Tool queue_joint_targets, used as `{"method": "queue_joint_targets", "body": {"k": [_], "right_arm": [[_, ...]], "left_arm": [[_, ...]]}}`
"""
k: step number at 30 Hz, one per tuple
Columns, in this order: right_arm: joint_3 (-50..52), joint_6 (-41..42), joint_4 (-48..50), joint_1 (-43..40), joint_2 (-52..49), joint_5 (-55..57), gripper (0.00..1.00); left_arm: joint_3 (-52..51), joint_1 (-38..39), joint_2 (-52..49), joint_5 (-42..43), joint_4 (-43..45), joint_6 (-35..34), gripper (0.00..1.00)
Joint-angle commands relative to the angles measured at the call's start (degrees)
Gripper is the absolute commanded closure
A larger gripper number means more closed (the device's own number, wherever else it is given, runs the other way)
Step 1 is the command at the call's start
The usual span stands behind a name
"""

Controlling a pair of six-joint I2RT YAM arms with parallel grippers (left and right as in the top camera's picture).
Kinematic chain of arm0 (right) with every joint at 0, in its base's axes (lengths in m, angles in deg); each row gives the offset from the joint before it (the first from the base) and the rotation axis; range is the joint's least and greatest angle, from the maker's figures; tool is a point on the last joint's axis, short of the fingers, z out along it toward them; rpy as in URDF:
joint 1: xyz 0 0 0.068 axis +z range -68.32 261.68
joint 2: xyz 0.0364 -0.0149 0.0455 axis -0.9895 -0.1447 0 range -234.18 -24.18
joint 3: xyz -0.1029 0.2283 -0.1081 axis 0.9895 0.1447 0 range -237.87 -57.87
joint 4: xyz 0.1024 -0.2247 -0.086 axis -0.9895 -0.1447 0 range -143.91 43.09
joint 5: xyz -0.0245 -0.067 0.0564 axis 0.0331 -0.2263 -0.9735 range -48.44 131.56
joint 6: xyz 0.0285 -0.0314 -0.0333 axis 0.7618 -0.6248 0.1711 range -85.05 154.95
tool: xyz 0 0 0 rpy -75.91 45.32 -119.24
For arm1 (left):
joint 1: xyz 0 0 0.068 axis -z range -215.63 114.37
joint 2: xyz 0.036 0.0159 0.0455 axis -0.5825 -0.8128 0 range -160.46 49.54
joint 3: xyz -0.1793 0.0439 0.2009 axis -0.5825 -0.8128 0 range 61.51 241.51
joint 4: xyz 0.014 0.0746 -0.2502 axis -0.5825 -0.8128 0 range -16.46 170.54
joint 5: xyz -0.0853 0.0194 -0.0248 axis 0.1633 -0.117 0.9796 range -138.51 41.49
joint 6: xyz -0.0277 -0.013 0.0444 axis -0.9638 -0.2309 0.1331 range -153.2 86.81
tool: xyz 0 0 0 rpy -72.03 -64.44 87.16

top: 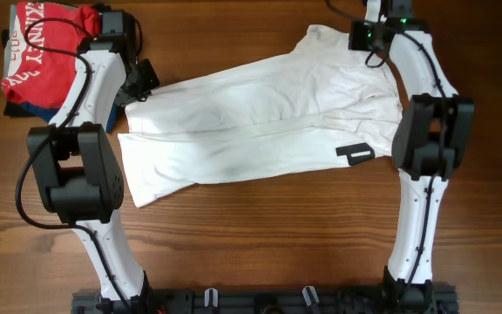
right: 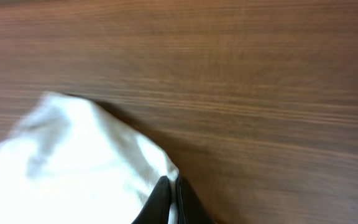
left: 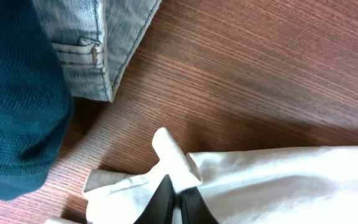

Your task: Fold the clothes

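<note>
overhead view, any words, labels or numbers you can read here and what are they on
On the red T-shirt: white block lettering, turned sideways and broken by folds; part of it looks like 'KINNEY'.
On the black neck label of the white T-shirt: too small to read.
On the side of the white T-shirt that faces up: no print shows.
In both wrist views: no text.

Piled at the far left corner of the wooden table [top: 260, 235] — crumpled red shirt [top: 46, 48] with white lettering on top, navy fabric [top: 17, 106] beneath. Against the navy, up close, pale denim [left: 104, 43] with stitched seams.
</note>
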Motion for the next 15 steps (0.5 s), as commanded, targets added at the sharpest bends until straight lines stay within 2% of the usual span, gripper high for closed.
{"method": "queue_joint_targets", "body": {"k": [1,8,15], "right_arm": [[-0.7,0.24,-1.95,0.13,9.57,0.37,0.96],[-0.7,0.28,-10.29,-0.04,14.67,0.37,0.96],[-0.7,0.28,-24.76,-2.89,15.98,-0.09,0.96]], "left_arm": [[-0.22,-0.31,3.28,0.26,-0.31,-0.5,0.96],[-0.22,-0.31,6.45,0.24,-2.89,-0.5,0.96],[-0.22,-0.33,8.37,0.07,-9.77,-0.5,0.96]]}}
